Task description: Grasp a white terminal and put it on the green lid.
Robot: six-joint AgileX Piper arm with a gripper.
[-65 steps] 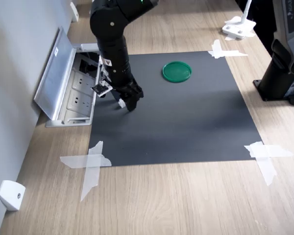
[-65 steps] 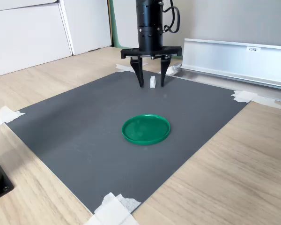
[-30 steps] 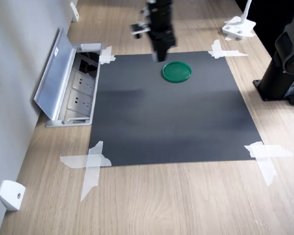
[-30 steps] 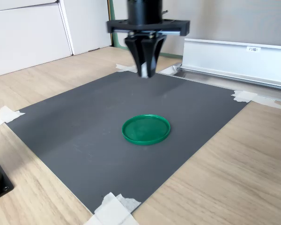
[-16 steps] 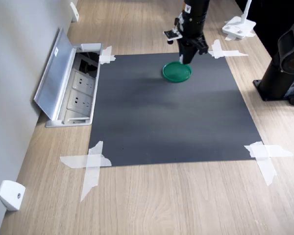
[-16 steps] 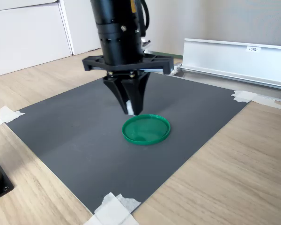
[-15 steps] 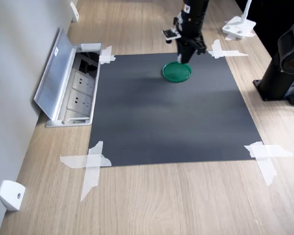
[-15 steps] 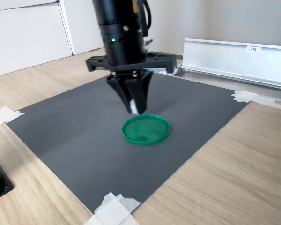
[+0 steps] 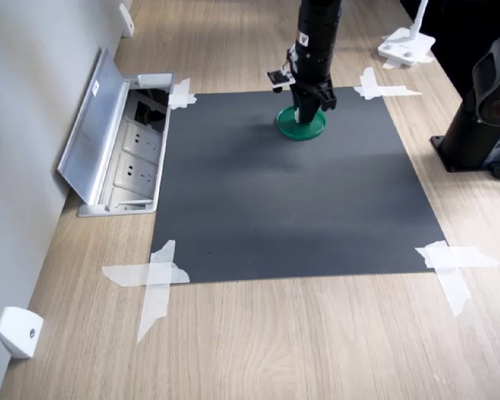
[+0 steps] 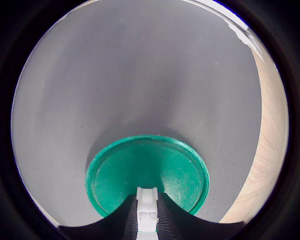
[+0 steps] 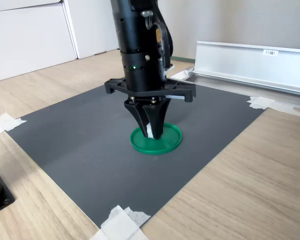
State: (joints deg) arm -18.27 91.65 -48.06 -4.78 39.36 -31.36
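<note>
While the arm is hanging over the mat, findings are as follows.
Gripper: the gripper (image 11: 153, 134) is pinching the white terminal (image 10: 146, 214) between its two dark fingertips (image 10: 121, 218), pointing straight down.
Terminal position: it is sitting low over the green lid (image 11: 166, 140) — whether touching it, I cannot tell.
Lid: it is lying flat on the dark mat (image 9: 300, 200), near the mat's far edge in the first exterior view.
Handling, judged: the terminal is looking light, stiff and smooth — apt to slip or twist if squeezed off-centre.
Hold point, judged: its flat opposite sides are serving best.
Risk: releasing from height is likely bouncing it off the lid.
</note>
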